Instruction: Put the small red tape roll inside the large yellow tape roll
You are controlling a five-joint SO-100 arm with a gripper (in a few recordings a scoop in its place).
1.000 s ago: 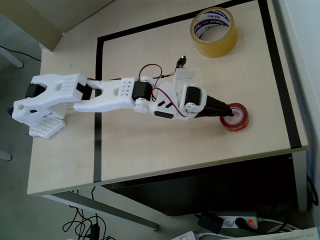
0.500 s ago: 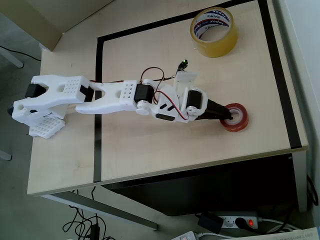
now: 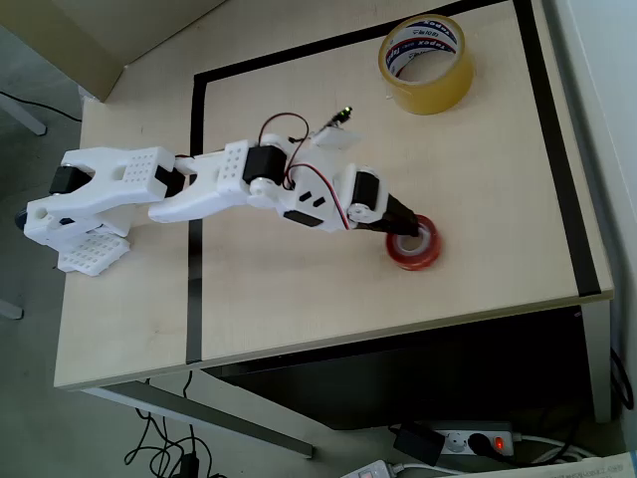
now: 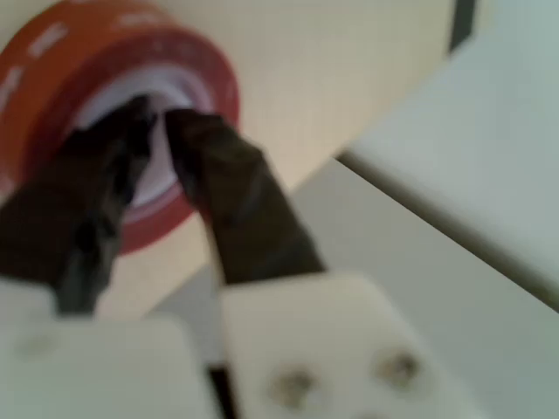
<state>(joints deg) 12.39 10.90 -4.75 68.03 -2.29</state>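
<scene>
Pincer (image 4: pixel 157 122) tips inside small red tape roll (image 3: pixel 415 246)

a pale wooden table (image 3: pixel 299 289) with black tape lines (image 3: pixel 194 229), power strip (image 3: pixel 478 439) below.

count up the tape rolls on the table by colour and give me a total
Red tape rolls: 1, the small red tape roll, with the gripper at its rim.
Yellow tape rolls: 1, the large yellow tape roll near the table's far edge in the overhead view.
Total: 2
</scene>
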